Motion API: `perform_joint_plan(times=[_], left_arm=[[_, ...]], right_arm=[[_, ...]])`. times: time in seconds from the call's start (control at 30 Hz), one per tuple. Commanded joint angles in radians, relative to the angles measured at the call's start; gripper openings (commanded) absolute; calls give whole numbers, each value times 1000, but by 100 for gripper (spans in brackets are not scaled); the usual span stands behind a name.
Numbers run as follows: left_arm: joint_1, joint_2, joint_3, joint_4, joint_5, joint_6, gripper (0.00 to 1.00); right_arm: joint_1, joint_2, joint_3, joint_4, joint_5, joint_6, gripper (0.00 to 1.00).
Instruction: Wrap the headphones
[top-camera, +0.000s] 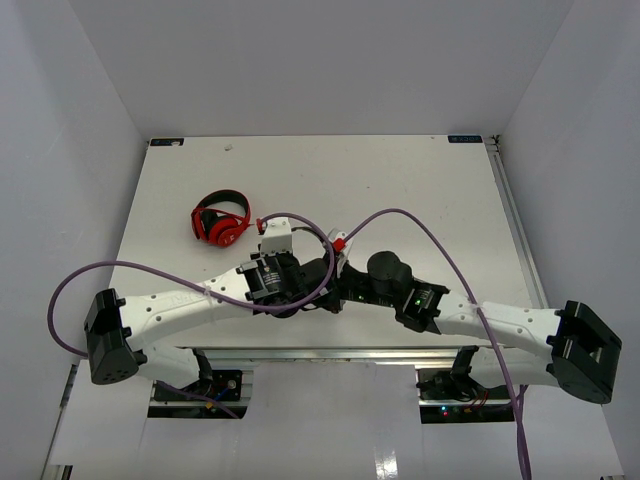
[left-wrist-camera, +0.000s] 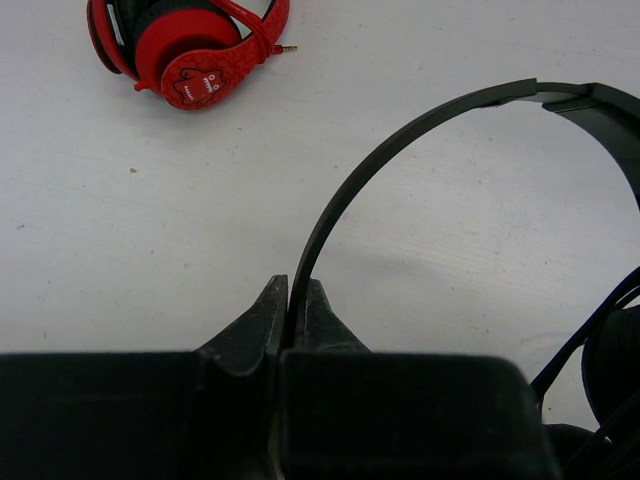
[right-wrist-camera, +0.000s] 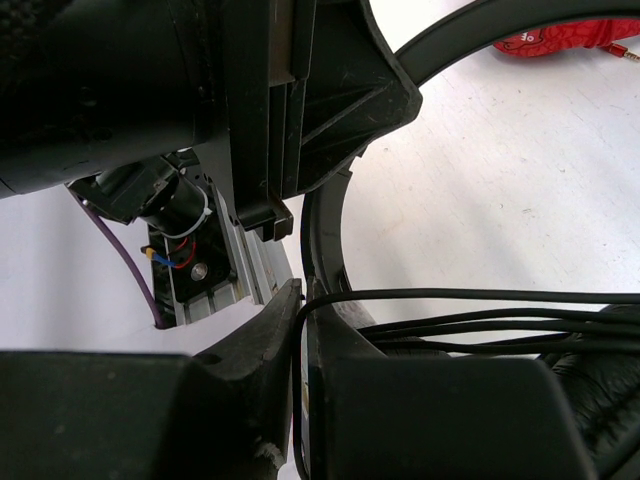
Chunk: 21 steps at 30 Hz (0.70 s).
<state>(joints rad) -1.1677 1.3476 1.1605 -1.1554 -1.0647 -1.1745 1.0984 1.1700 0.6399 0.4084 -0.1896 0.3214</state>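
Headphones (left-wrist-camera: 480, 101) gripped at two spots.
Left gripper (left-wrist-camera: 291, 300) clamped tight on headband (left-wrist-camera: 330, 215); right gripper (right-wrist-camera: 300, 300) clamped on thin cable (right-wrist-camera: 480, 295).

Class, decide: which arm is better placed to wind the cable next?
Right. The right gripper pinches the cable, while the left gripper only clamps the headband, steadying it.

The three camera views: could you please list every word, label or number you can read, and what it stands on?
None is legible.
Red-and-black headphones: small white marks on the round earcup, too blurred to read.
Blue sticker at the white table's far right corner: too small to read.
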Motion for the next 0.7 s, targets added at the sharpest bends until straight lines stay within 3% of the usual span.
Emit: perform_joint_plan(times=[0.0,0.37,0.47,0.67], left_arm=[[25,-4,67,-6,-88,-75,0],[25,28,91,-55,-93,-119,0],[25,30,94,-59,-92,-126,0],[26,-7,94,-51,-78,-157,0]], right_arm=[[47,-39,-16,32,-76,-20,11],[96,-35,32,-21,57,-65,13],[103,-29,33,-36,101,-72,8],[127,-23,2,-25,161,-58,8]])
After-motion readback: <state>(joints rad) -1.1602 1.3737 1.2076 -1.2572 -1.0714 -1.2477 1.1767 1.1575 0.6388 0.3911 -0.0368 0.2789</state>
